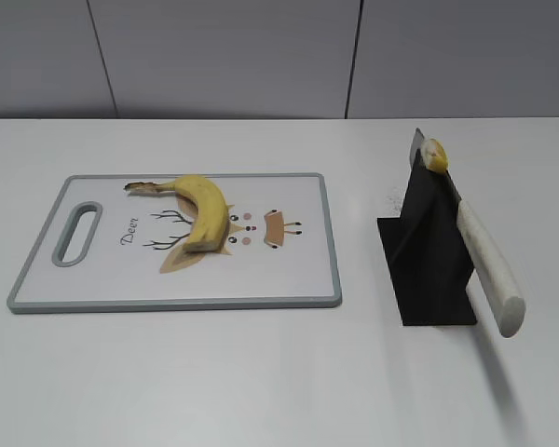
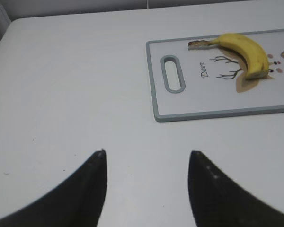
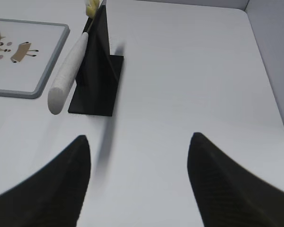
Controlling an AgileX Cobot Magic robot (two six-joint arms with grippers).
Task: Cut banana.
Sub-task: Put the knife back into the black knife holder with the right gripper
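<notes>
Hovering empty, my left gripper point(image 2: 146, 163) and right gripper point(image 3: 139, 149) spread wide; grabbing the knife point(image 3: 66, 71) ahead-left clumsily could topple its stand point(image 3: 99, 71).

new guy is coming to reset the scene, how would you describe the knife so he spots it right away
On the white table, look right of the grey-rimmed cutting board to the black stand. The knife leans on that stand, its white handle sticking out toward the camera. A yellow bit of banana clings to its blade near the top, which nothing else here has.
</notes>
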